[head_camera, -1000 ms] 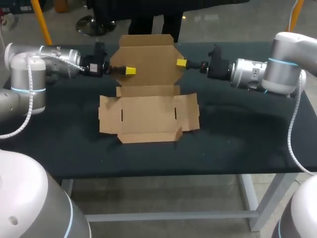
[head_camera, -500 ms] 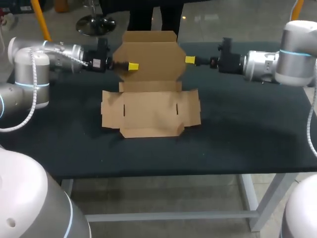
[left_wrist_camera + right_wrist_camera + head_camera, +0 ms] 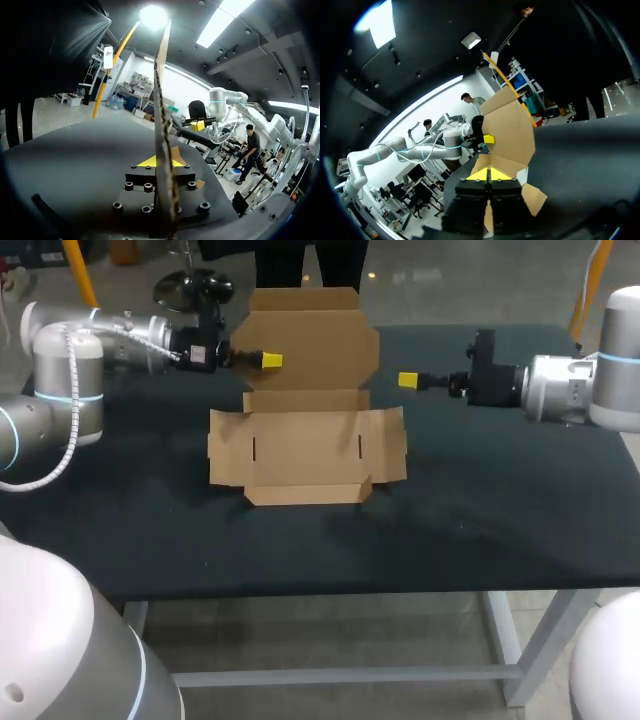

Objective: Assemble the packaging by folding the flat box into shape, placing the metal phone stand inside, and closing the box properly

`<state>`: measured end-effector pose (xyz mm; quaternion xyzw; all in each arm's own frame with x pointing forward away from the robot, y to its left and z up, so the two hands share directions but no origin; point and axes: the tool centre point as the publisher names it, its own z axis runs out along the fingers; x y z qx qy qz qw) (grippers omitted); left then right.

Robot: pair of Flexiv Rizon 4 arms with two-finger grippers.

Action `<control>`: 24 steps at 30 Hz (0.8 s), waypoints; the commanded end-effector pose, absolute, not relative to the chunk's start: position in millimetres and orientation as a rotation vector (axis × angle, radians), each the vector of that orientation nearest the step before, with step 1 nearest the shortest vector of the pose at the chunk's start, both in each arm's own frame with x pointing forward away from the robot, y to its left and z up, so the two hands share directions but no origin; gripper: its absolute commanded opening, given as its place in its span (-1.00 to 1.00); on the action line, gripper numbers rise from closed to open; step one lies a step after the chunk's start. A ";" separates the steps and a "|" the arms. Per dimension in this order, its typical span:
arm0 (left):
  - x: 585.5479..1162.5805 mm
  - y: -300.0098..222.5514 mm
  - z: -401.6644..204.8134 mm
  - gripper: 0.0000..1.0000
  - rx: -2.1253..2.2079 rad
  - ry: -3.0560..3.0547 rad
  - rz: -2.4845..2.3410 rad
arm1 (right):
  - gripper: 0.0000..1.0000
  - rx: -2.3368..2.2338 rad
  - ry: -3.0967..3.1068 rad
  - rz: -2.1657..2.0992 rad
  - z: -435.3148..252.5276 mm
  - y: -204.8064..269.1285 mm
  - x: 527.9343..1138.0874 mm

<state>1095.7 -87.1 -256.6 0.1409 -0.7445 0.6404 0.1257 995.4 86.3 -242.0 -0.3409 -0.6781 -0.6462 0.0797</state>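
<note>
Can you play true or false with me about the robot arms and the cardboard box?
1. The left gripper is pinching the back flap of the cardboard box. True.
2. The right gripper is touching the box. False: it hangs beside the box's right side, with a gap between them.
3. The back flap stands up off the table. True.
4. The box is folded up and closed. False: it lies open, most of it flat on the table, and only the back flap is raised.
5. The right gripper has nothing between its fingers. True.
</note>
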 end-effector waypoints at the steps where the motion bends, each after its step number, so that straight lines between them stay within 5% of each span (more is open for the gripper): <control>1: 1103.5 -89.5 -255.0 -1.00 0.379 -2.172 1.859 | -1.00 -1.208 -2.134 -1.926 -232.1 78.0 967.8; 24: 1105.4 -90.2 -248.5 -1.00 0.339 -2.182 1.863 | -1.00 -1.268 -2.261 -1.922 -230.3 71.9 945.6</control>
